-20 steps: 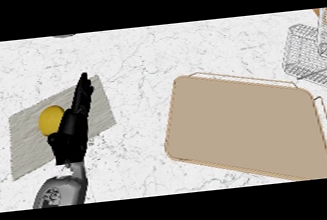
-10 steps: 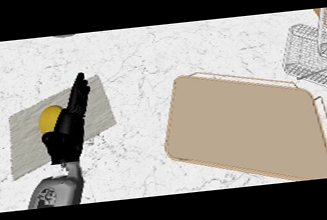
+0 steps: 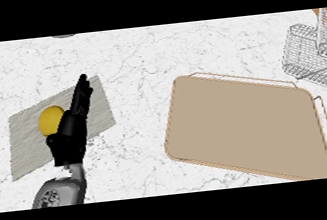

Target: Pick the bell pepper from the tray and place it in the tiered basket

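Compared with a second ago, my left hand (image 3: 71, 133) has drawn slightly nearer me, fingers straight and holding nothing, just right of the yellow bell pepper (image 3: 50, 120) on the grey mat (image 3: 29, 146). Right of the mat, the white marble bench (image 3: 153, 57) carries a tan tray (image 3: 246, 126) and a wire tiered basket (image 3: 313, 58).

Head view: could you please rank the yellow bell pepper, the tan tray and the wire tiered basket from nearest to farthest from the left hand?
1. Yellow bell pepper, beside the left hand, on the grey mat.
2. Tan tray, centre-right.
3. Wire tiered basket, far right.
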Tool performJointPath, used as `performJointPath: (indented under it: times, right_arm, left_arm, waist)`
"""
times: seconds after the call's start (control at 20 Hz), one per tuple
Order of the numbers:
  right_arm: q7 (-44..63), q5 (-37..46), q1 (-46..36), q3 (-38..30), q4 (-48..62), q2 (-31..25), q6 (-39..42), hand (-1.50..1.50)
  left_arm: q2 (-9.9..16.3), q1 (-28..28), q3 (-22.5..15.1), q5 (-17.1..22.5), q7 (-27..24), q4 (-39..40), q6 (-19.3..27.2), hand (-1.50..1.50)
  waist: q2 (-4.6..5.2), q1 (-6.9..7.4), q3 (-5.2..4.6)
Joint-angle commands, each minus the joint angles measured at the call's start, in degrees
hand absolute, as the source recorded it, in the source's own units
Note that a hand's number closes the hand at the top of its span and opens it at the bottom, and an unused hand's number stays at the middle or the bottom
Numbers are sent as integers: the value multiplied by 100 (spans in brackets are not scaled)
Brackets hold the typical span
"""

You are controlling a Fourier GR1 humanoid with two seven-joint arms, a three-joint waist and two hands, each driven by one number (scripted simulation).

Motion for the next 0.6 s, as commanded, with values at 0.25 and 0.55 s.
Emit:
performJointPath:
  times: [0.25,0.55]
  right_arm:
    - [51,-696,204,-819,-742,-142,-1242,-150]
    - [632,-1158,930,-1520,-1954,-477,-737,-150]
  left_arm:
    - [52,-69,100,73,-58,96,-76,0]
    - [74,440,128,167,-261,-149,-105,0]
  waist:
    - [-31,-109,-3]
    - [-90,-208,-6]
